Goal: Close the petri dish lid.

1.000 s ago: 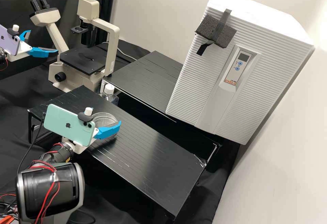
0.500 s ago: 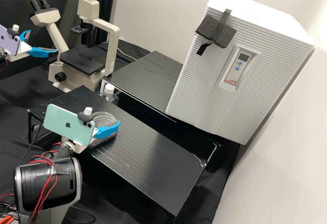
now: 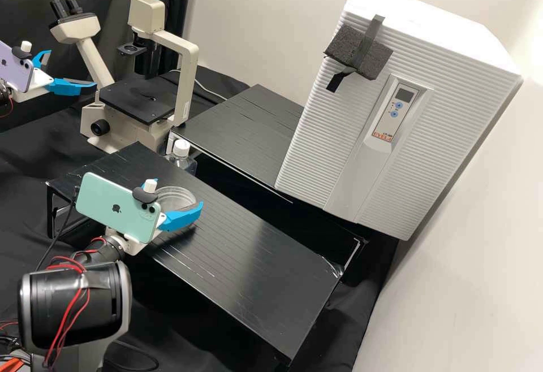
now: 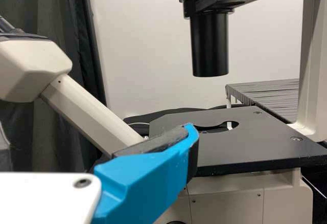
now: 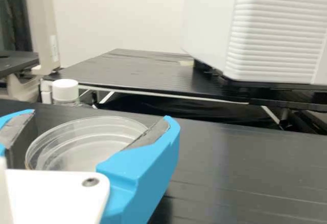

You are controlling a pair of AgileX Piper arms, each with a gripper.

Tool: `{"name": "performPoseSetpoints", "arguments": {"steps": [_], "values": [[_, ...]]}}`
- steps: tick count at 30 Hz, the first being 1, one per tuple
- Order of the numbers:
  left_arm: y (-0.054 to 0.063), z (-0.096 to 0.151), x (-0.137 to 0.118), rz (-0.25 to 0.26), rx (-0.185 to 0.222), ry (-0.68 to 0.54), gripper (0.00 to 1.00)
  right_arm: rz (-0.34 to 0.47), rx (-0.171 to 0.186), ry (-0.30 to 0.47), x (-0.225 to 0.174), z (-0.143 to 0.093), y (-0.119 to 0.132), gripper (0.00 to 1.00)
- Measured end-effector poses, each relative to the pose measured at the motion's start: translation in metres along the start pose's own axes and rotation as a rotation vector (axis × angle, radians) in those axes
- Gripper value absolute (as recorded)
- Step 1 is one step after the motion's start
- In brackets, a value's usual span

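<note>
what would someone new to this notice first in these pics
Probably the big white ribbed incubator, looming at the right of the high view. Next, the mint-green phone mounted on the right arm, lower left there, whose right gripper holds its blue fingers apart with a clear petri dish between them. Then the cream microscope at upper left.

Right hand point(image 3: 178, 193): fingers parted, wrist point(image 3: 115, 244) behind it. Left hand point(image 3: 72, 68): well apart from the right, fingers likewise parted.
</note>
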Motion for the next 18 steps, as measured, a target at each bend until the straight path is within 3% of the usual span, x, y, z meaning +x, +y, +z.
{"name": "performPoseSetpoints", "arguments": {"steps": [18], "values": [[0.0, 0.0, 0.0, 0.0, 0.0, 0.0, 1.0, 0.032, -0.011, -0.033, 0.0048, 0.0055, 0.0011, 0.0]]}}
